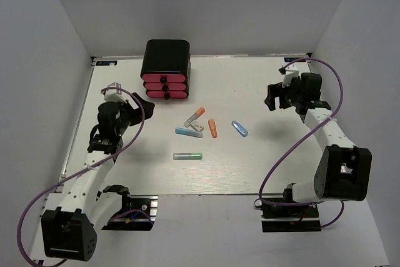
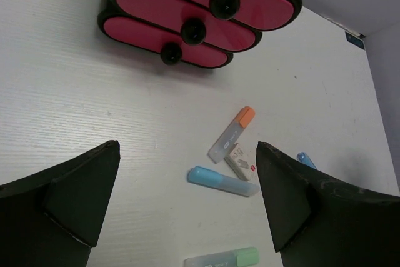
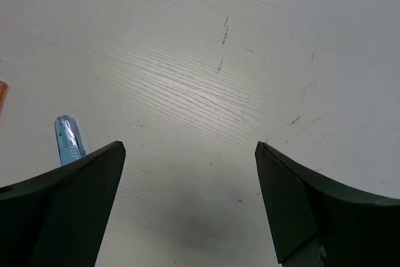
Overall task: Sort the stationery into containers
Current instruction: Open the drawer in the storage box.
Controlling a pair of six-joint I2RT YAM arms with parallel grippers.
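Observation:
The black cabinet (image 1: 166,51) stands at the back of the table with three pink-red drawers (image 2: 206,10), all pushed in. The stationery lies loose mid-table: a grey pen with an orange tip (image 1: 195,115), a white eraser (image 1: 196,126), a light blue marker (image 1: 188,132), an orange marker (image 1: 212,129), a blue pen (image 1: 239,129) and a green-capped marker (image 1: 187,156). My left gripper (image 1: 147,104) hovers open, left of the pens and in front of the drawers. My right gripper (image 1: 270,98) is open over bare table, right of the blue pen (image 3: 67,140). Neither holds anything.
Grey walls enclose the white table (image 1: 125,167) on three sides. In the left wrist view the light blue marker (image 2: 222,181), the eraser (image 2: 240,162) and the green-capped marker (image 2: 222,258) lie between my spread fingers. Purple cables loop beside both arms.

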